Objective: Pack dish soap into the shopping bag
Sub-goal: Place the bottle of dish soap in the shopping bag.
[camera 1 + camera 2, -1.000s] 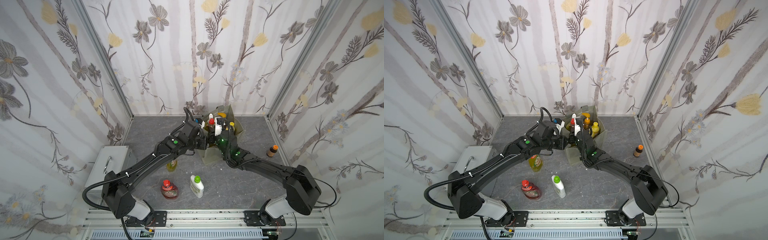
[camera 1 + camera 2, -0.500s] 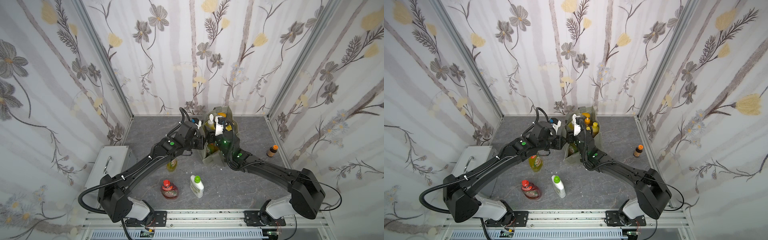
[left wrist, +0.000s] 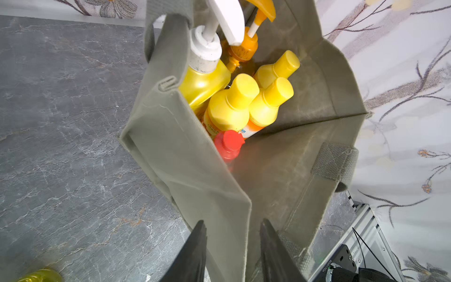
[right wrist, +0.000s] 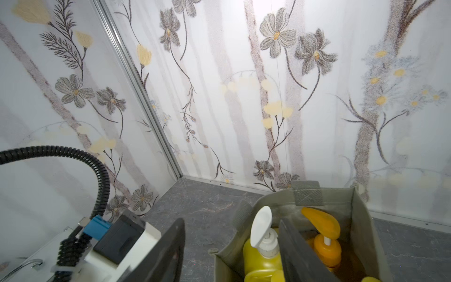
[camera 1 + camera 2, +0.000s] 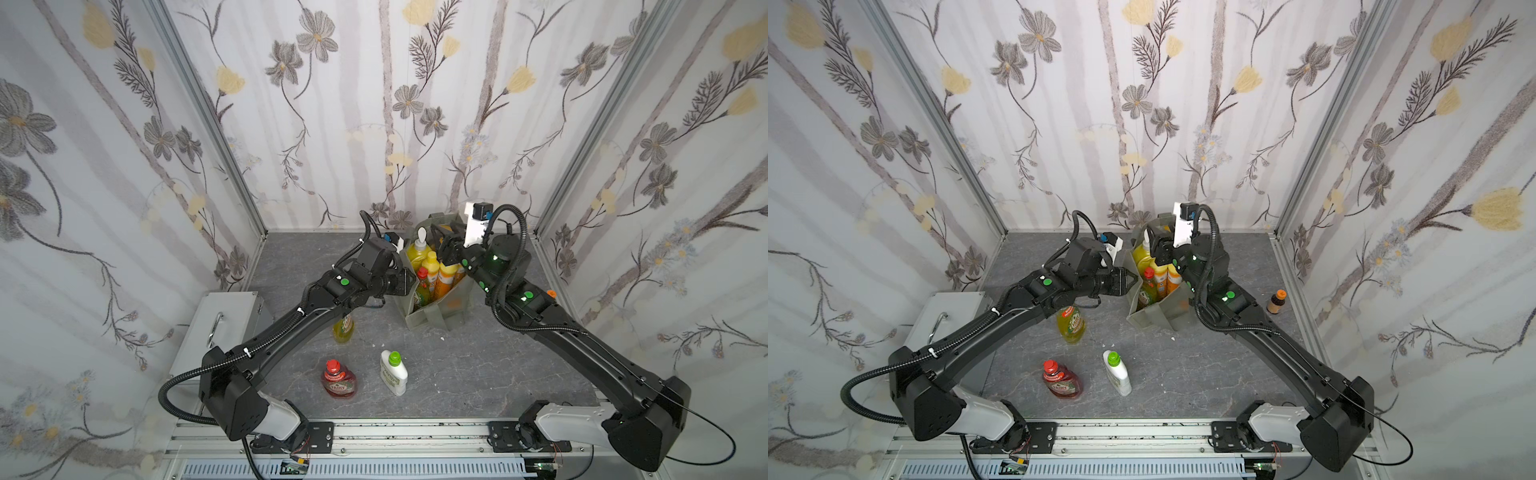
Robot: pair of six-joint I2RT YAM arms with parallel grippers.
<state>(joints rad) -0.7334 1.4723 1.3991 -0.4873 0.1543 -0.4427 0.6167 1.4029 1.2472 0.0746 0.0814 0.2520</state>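
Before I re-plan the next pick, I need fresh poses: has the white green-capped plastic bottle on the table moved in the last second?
No. The white green-capped plastic bottle keeps its spot and angle against the silver metal front rail.

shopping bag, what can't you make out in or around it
- Lower halves of the packed bottles: left wrist view, behind the shopping bag wall.
- Cap of the yellow-green bottle: both top views, under the left arm.
- Label of the small brown bottle: top view, too small.
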